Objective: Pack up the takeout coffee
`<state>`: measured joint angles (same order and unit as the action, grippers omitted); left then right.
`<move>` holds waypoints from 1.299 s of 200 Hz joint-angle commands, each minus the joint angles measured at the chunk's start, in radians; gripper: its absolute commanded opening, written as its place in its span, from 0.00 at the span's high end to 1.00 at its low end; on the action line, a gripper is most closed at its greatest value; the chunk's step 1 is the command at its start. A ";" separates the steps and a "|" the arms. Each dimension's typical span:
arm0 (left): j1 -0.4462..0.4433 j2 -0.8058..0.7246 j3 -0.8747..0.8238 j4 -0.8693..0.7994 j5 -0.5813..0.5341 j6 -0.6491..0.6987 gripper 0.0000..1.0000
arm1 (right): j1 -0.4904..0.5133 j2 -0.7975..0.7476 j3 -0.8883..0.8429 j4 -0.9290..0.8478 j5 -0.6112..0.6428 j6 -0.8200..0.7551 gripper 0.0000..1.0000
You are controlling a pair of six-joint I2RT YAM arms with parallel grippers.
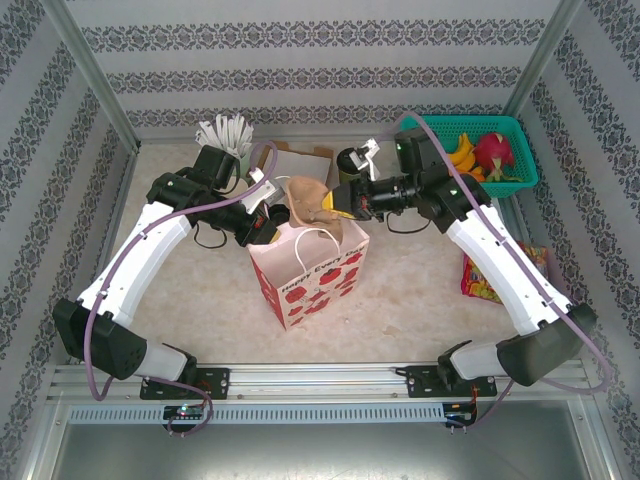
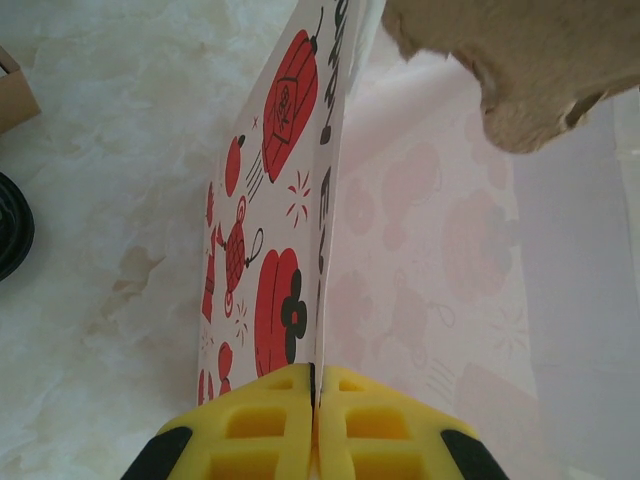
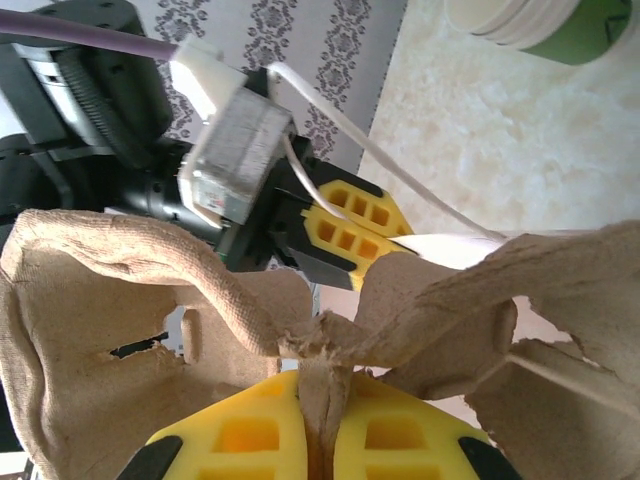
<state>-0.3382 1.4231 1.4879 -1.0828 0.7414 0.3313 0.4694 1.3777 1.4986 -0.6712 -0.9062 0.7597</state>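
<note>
1 paper bag (image 1: 320, 275), 1 pulp carrier (image 1: 305, 195), 2 lidded coffee cups (image 1: 349, 162). 1 teal basket (image 1: 480, 120) w/ 1 dragon fruit (image 1: 492, 152).

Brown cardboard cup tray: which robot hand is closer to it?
Right. The right gripper is shut on the middle ridge of the brown cardboard cup tray, holding it over the red-printed white paper bag. The left gripper is close beside the tray, pinching the bag's rim.

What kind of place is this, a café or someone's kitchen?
Probably a staged robot test booth, not a real café: wallpaper panels set in a bare metal frame, a left arm and a right arm bolted to a rail, and a teal basket of fruit as a prop.
</note>
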 commanded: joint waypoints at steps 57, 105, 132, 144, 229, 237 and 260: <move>0.008 0.005 0.006 0.040 0.059 -0.017 1.00 | 0.056 0.011 -0.029 -0.163 0.213 -0.126 1.00; 0.009 0.013 0.009 0.051 0.072 -0.029 1.00 | 0.106 0.039 -0.013 -0.250 0.362 -0.207 1.00; 0.014 0.011 0.006 0.064 0.100 -0.041 1.00 | 0.127 0.055 -0.008 -0.276 0.440 -0.239 1.00; 0.016 0.007 0.004 0.070 0.103 -0.045 1.00 | 0.133 0.062 -0.001 -0.288 0.462 -0.251 1.00; 0.019 0.033 0.062 0.070 0.152 -0.122 0.84 | 0.213 0.117 0.074 -0.332 0.672 -0.211 1.00; 0.019 0.023 0.076 0.062 0.180 -0.118 0.79 | 0.217 0.122 0.075 -0.328 0.672 -0.192 1.00; 0.020 -0.061 0.054 0.098 0.200 -0.124 0.55 | 0.218 0.122 0.067 -0.305 0.672 -0.130 1.00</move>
<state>-0.3294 1.4521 1.5208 -1.0302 0.8639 0.2234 0.6727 1.4845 1.5501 -0.9768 -0.2874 0.5552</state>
